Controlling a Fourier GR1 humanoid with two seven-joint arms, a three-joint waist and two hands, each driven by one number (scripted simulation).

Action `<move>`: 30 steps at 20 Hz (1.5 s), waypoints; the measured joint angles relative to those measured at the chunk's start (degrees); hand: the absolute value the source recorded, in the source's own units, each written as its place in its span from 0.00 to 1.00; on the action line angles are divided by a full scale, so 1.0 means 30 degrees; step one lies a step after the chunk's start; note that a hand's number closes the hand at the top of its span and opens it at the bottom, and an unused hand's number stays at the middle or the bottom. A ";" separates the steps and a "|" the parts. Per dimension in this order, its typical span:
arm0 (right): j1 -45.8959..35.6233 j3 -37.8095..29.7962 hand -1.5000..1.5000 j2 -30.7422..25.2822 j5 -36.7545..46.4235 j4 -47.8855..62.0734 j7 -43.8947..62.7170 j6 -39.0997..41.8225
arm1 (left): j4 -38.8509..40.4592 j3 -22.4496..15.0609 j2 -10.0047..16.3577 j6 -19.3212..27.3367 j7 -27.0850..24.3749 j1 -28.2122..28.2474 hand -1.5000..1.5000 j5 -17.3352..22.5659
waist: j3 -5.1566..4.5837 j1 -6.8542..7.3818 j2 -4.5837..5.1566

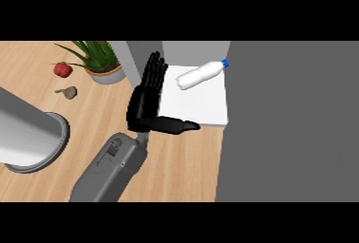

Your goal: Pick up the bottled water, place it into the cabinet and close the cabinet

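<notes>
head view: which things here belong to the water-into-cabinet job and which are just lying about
Job: bottled water, cabinet, left hand.
Lying about: potted plant, red fruit, small brown object, large grey cylinder.

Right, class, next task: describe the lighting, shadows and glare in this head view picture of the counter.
Head view: light is even and flat, with no glare on the wooden counter; the bottled water nearly blends into the white cabinet shelf; the black left hand shows little surface detail; the grey cylinder carries a soft light-to-dark gradient.
</notes>
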 measured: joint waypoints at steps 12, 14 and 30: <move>-0.0146 0.1255 1.00 -0.2161 0.1686 -0.1410 0.1281 0.1600 | -1.4013 -0.3629 0.3042 0.1585 0.3012 1.0209 0.00 -0.0601 | -0.0035 -0.0298 0.0178; -0.0398 0.1429 1.00 -0.2715 0.2000 -0.1653 0.1521 0.2091 | -1.5739 -0.3735 0.3791 0.1637 0.2979 1.1798 0.00 -0.0663 | -0.0037 -0.0313 0.0230; -0.1592 0.5838 1.00 -0.2846 0.7152 -0.3165 0.4105 0.2120 | -2.2748 0.0328 0.8066 -0.1536 0.0681 2.1373 0.00 0.2294 | 0.0006 -0.0363 0.0477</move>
